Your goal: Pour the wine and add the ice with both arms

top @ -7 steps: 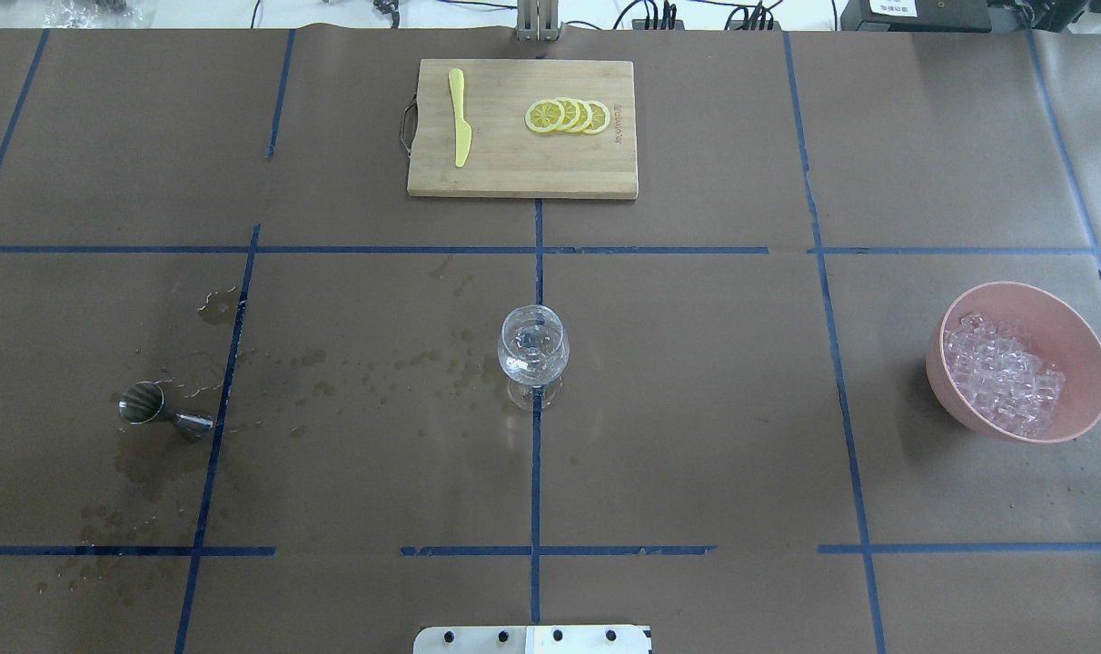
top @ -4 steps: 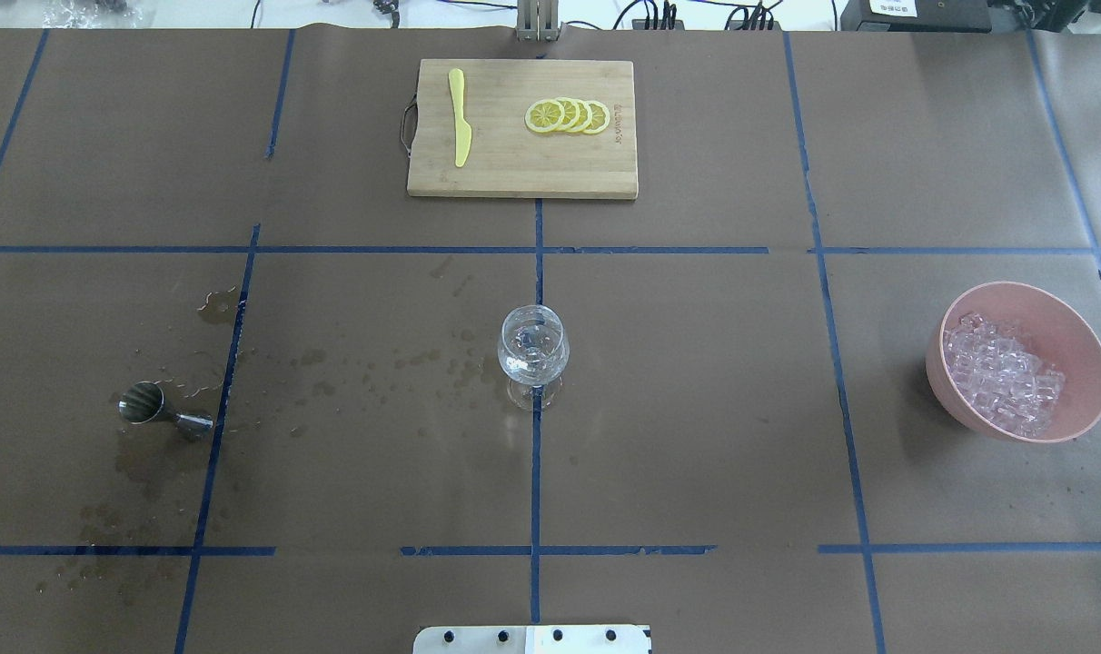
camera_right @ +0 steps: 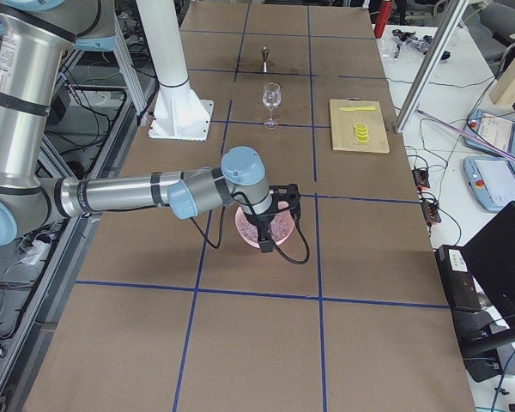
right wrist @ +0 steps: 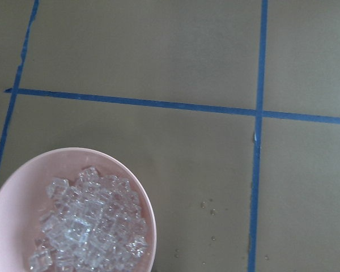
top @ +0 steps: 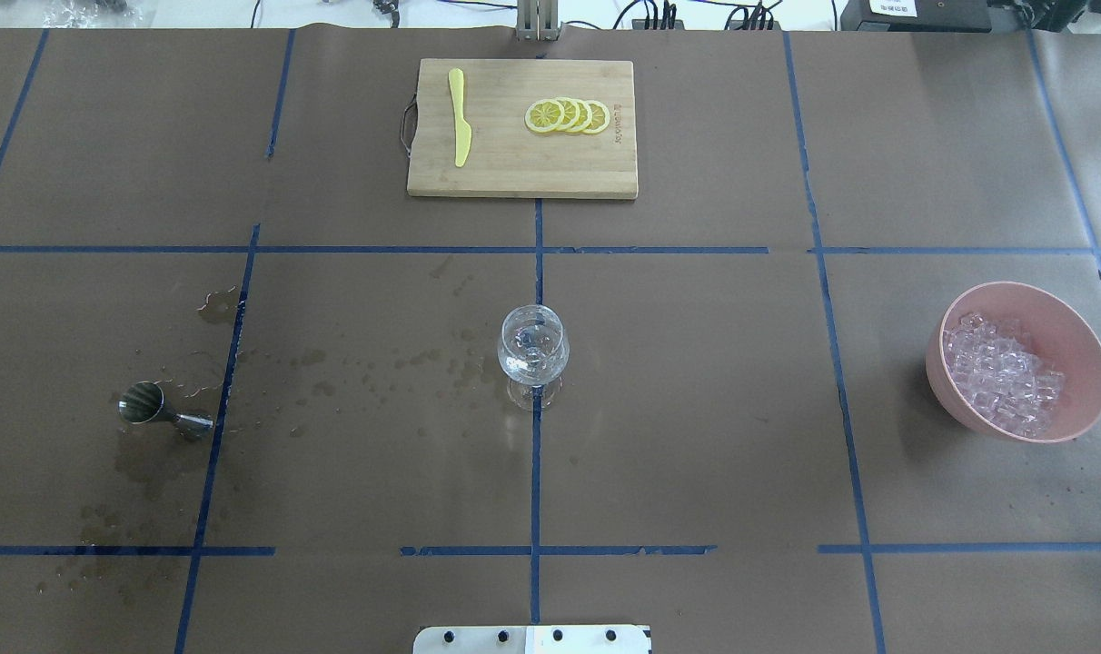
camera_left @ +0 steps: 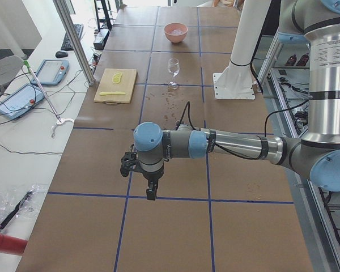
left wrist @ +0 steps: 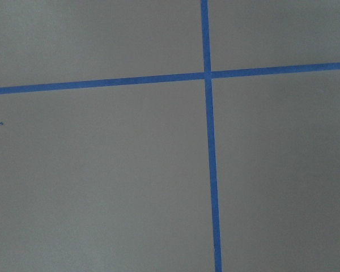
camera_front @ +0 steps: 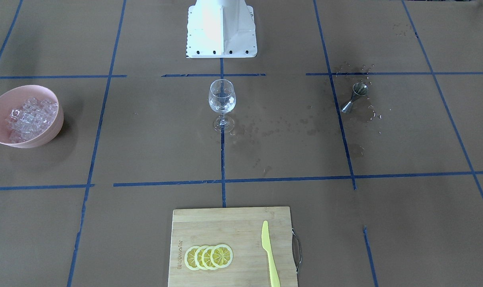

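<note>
A clear wine glass [top: 533,350] stands upright at the table's middle, also in the front view [camera_front: 222,97]; a little clear liquid seems to sit in it. A small steel jigger [top: 142,402] stands to the left among wet spots. A pink bowl [top: 1073,318] at the right holds a heap of clear ice cubes [top: 1005,386], also in the right wrist view [right wrist: 90,226]. My right gripper [camera_right: 264,236] hangs to the right of that bowl [camera_right: 245,233]. My left gripper [camera_left: 152,190] hangs above bare table near a tape crossing, far from the jigger. I cannot tell whether either is open.
A bamboo cutting board [top: 514,173] at the far side carries lemon slices [top: 569,115] and a yellow plastic knife [top: 460,116]. Wet splashes [top: 378,372] mark the brown paper between jigger and glass. The white base block [camera_front: 221,28] stands at the robot's side.
</note>
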